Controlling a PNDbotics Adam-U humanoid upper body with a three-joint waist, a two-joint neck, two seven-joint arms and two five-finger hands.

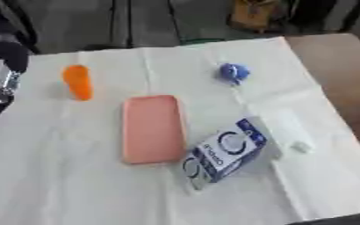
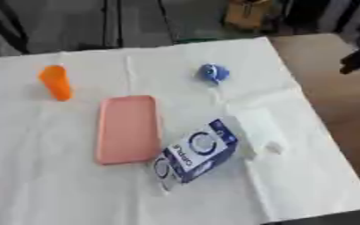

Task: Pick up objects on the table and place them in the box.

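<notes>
On white cloth [image 1: 75, 176]: flat pink rounded slab [image 1: 152, 128], blue-white carton [image 1: 225, 151], orange cup [image 1: 78, 82].

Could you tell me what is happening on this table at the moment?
Nothing is being handled right now. Four things lie untouched on the white cloth-covered table: an orange cup, a flat pink rectangular case, a small blue rounded object, and a blue and white carton lying on its side next to the case. Part of the robot's left arm shows at the left edge, and a dark part at the right edge. A box is visible.
</notes>
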